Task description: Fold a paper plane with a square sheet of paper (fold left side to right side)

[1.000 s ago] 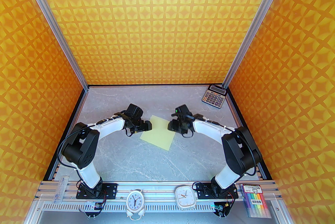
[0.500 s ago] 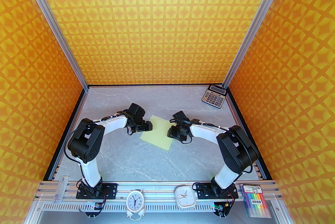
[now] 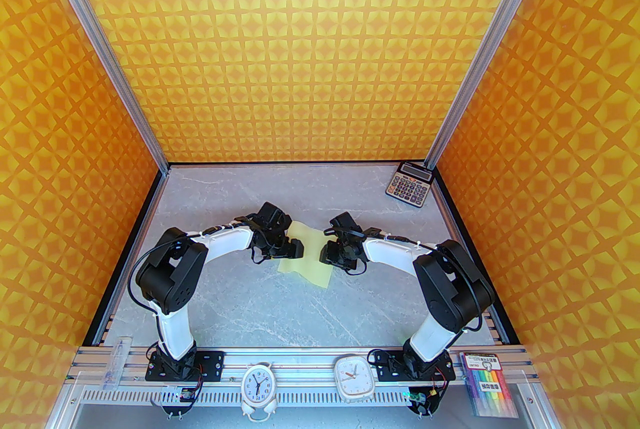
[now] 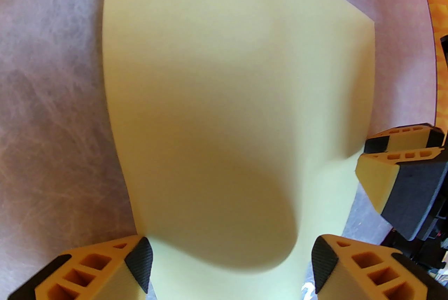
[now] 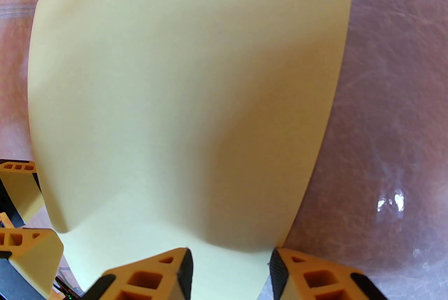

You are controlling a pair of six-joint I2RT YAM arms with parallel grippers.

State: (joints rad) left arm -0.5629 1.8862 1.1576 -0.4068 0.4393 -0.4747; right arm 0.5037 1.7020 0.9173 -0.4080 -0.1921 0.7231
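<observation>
**Sheet bows up between two open grippers**

The left gripper (image 4: 231, 267) has its jaws spread wide and holds nothing. Its orange fingers (image 4: 138, 265) stand on either side of a bulge at the left edge of the square sheet of paper (image 3: 310, 269). The right gripper (image 5: 229, 270) has its jaws roughly half apart with a clear gap between the tips, and nothing is clamped in it either. Its tips sit at the sheet's right edge, and the left wrist view shows them meeting the paper there. Whether they press it down cannot be told.

The pale yellow sheet lies between the two grippers, which face each other across it. It does not lie flat. Its left part is lifted off the surface and curves over toward the right in a smooth hump that casts a soft shadow on the paper below. The strip at the right edge, by the right gripper, rests flat. The far corner of the sheet shows beyond the left gripper in the top view, and the near edge shows below both grippers.

Under the sheet is the grey marbled table (image 3: 250, 307). The calculator (image 3: 408, 184) lies well beyond the sheet, to its far right. A round clock (image 3: 257, 387) and a square clock (image 3: 352, 374) stand well to the near side of the sheet. A pack of coloured markers (image 3: 489, 384) lies off to its near right.
</observation>
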